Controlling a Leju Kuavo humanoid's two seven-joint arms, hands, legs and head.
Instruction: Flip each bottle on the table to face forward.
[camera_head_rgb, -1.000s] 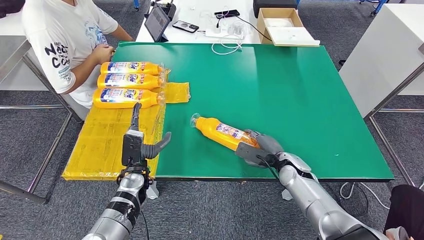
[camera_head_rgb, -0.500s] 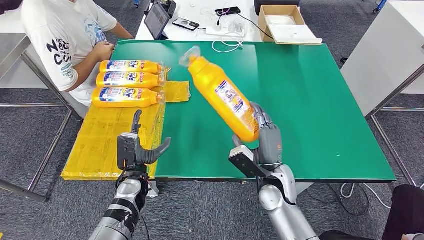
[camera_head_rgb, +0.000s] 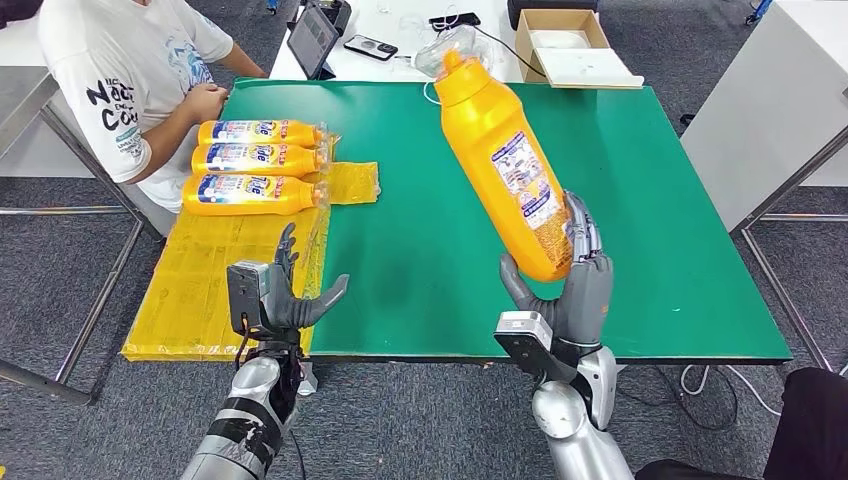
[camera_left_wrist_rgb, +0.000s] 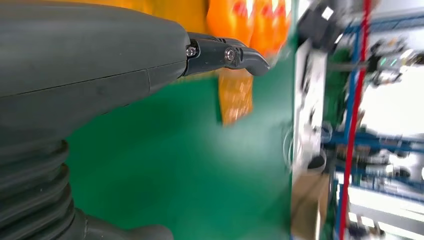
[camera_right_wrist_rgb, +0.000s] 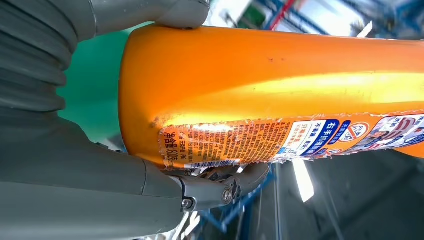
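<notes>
One orange bottle (camera_head_rgb: 503, 165) is gripped at its base by the right hand (camera_head_rgb: 568, 290) and held raised above the green surface (camera_head_rgb: 640, 200), cap uppermost, while three more bottles (camera_head_rgb: 258, 160) are laid on yellow sheeting (camera_head_rgb: 215, 280) beside the empty, spread-fingered left hand (camera_head_rgb: 275, 300).

A person (camera_head_rgb: 120, 80) sits beside the green table (camera_head_rgb: 420, 250).

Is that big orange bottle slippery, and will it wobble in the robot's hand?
Probably a bit slippery: the bottle looks smooth and glossy. It may wobble, since the right hand grips only its bottom end while it leans. It seems stiff, with no dent showing.
</notes>
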